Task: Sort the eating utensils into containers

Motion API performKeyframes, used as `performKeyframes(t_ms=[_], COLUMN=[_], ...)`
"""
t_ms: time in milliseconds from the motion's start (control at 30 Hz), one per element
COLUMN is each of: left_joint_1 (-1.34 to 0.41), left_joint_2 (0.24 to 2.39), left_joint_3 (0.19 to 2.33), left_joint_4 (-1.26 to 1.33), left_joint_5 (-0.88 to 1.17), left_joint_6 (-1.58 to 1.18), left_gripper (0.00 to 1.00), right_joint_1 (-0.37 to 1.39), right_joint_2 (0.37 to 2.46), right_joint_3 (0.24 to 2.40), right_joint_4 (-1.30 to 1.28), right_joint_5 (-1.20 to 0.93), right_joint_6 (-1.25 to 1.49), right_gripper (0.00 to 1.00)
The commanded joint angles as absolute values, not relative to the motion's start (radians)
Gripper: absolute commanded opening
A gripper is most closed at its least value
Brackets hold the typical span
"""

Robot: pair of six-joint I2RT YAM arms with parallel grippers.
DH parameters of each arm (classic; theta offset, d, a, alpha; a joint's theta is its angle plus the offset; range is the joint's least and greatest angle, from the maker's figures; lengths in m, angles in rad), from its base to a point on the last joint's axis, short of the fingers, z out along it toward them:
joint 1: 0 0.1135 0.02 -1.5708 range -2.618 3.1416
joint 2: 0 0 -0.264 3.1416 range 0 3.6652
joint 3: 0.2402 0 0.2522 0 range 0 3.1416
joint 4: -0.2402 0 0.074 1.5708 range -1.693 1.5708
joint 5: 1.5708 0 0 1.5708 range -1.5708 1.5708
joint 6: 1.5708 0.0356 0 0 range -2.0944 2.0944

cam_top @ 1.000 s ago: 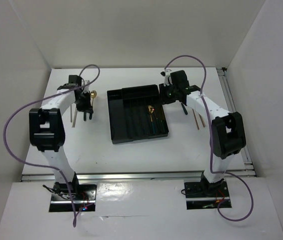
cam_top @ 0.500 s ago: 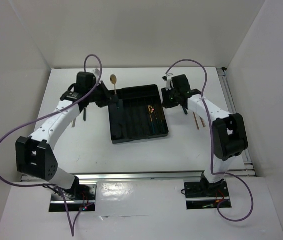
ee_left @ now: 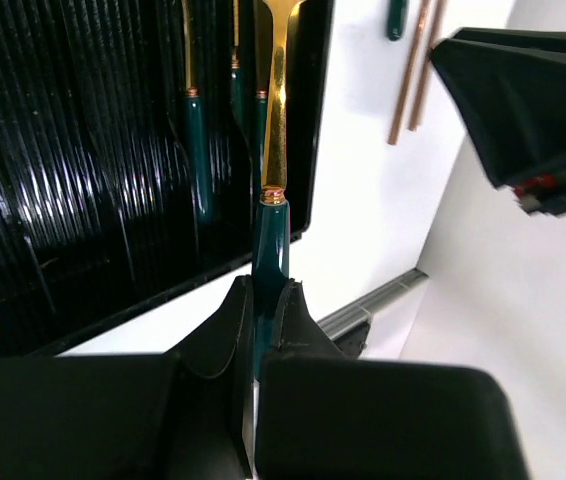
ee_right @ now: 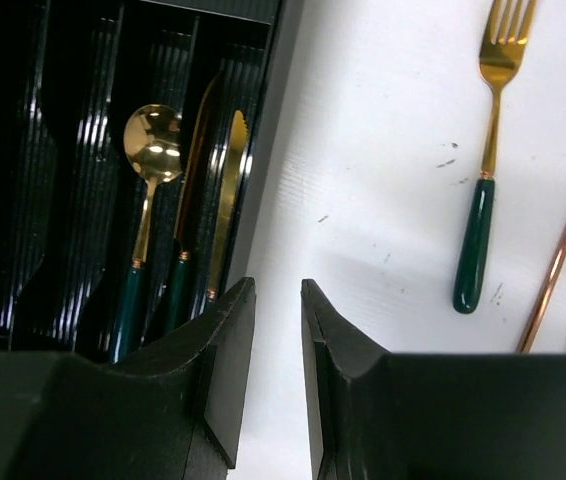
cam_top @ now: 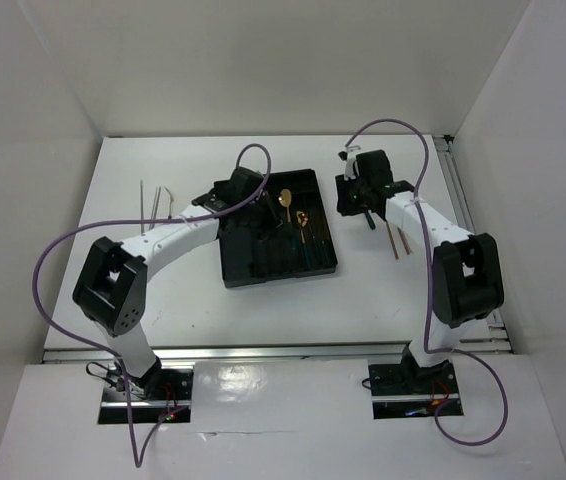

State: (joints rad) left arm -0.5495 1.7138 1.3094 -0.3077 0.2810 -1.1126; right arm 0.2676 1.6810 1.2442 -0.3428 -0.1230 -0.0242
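The black cutlery tray (cam_top: 231, 262) lies mid-table. My left gripper (cam_top: 278, 222) hangs over its right compartments, shut on the green handle of a gold spoon (cam_top: 285, 197). The left wrist view shows my fingers (ee_left: 233, 325) clamped on that handle (ee_left: 270, 240), above green-handled utensils (ee_left: 198, 150) lying in the tray. My right gripper (cam_top: 349, 204) is open and empty over bare table just right of the tray (ee_right: 63, 200). There a spoon (ee_right: 153, 140) and a knife (ee_right: 228, 190) lie in the tray. A gold fork (ee_right: 488, 170) lies on the table right of my right fingers.
Copper chopsticks (cam_top: 395, 240) lie on the table right of the fork, also in the right wrist view (ee_right: 563, 250). Thin silver chopsticks (cam_top: 148, 203) lie far left of the tray. White walls enclose the table on three sides.
My left arm has swung from the left of the table to over the tray, carrying the spoon. My right gripper has shifted slightly right, away from the tray.
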Motion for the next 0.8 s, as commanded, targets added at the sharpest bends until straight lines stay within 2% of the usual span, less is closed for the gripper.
performKeyframes(t_ms=[0, 300, 767], left_joint_1=[-0.575, -0.598, -0.617], left_joint_2=[1.739, 1.848, 1.977], left_joint_3=[1.353, 1.344, 1.468], left_joint_4=[-0.258, -0.233, -0.245], left_joint_5=[0.229, 0.195, 0.195], left_joint_6=[-1.144, -1.112, -1.101], left_gripper=[0.00, 0.00, 0.00], right_joint_1=[0.249, 0.207, 0.164], right_joint_2=[1.629, 1.597, 1.588], right_joint_3=[1.235, 1.197, 1.178], right_joint_4=[-0.321, -0.330, -0.330], right_joint_5=[-0.126, -0.164, -0.186], right_joint_6=[-0.028, -0.018, -0.009], right_gripper=[0.33, 0.31, 0.31])
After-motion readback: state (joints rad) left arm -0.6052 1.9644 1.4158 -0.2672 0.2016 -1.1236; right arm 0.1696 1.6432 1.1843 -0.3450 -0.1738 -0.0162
